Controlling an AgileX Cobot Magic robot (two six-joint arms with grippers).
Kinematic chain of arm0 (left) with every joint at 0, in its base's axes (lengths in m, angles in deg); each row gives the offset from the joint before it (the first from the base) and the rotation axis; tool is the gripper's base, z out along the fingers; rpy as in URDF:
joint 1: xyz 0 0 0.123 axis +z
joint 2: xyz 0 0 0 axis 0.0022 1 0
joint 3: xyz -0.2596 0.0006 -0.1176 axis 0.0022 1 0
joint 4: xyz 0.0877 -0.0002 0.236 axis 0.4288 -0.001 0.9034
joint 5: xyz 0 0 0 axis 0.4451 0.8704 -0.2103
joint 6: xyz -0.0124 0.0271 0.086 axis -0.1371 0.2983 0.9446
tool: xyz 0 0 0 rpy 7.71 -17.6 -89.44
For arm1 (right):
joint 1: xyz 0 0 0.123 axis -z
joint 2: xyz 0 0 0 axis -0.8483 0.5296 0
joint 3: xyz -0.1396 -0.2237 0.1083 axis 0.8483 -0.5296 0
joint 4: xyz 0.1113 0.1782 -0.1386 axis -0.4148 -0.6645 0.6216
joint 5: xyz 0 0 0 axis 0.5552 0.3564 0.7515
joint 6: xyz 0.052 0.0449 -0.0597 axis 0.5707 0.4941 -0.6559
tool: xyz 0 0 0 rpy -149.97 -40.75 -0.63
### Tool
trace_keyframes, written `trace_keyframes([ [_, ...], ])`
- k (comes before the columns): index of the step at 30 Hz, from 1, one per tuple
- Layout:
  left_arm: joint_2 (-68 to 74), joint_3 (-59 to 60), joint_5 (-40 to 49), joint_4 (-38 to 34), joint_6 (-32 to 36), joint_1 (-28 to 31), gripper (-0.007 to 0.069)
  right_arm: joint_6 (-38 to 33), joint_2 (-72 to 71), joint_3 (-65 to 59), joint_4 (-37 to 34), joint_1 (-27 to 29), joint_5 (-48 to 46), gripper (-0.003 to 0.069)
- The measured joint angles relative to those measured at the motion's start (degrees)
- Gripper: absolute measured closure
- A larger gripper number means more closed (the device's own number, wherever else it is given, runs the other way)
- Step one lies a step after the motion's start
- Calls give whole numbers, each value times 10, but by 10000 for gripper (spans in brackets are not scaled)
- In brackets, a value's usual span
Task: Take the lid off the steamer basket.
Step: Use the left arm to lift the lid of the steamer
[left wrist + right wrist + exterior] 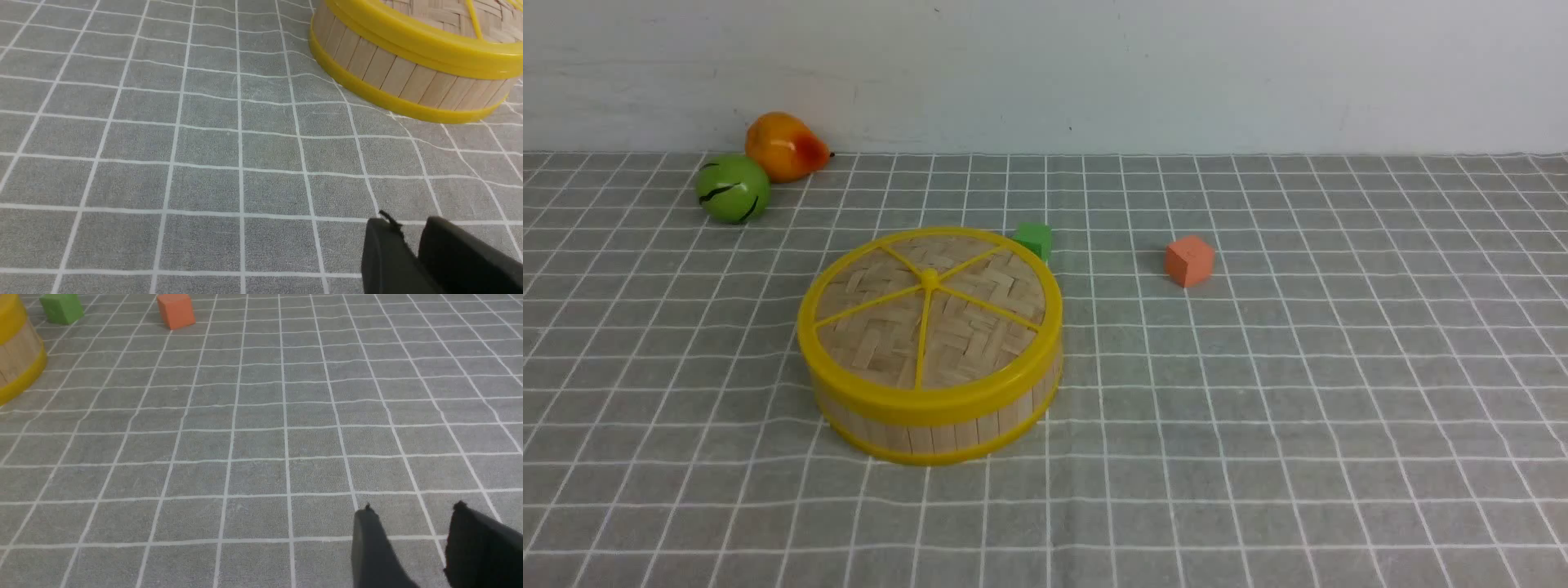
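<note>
The lid (929, 306), a woven bamboo disc with a yellow rim and spokes, sits closed on the steamer basket (931, 429) left of the table's middle. Neither gripper shows in the front view. In the left wrist view my left gripper (408, 224) is part open and empty, low over the cloth; the basket wall (400, 69) and the lid (408, 38) lie ahead of it, well apart. In the right wrist view my right gripper (412, 510) is open and empty over bare cloth; the basket (18, 355) shows at the frame's edge, far off.
A green toy watermelon and an orange pear (784, 146) lie at the back left by the wall. A green cube (1035, 240) sits just behind the basket, an orange cube (1189, 260) to its right. A grey checked cloth (1258, 449) covers the table.
</note>
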Motion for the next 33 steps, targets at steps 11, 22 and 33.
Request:
trace_keyframes([
  [11, 0, 0, 0, -1, 0, 0, 487, 0, 0, 0, -1, 0, 0, 418],
  [22, 0, 0, 0, 1, 0, 0, 477, 0, 0, 0, -1, 0, 0, 418],
  [33, 0, 0, 0, 12, 2, 0, 472, 0, 0, 0, -1, 0, 0, 418],
])
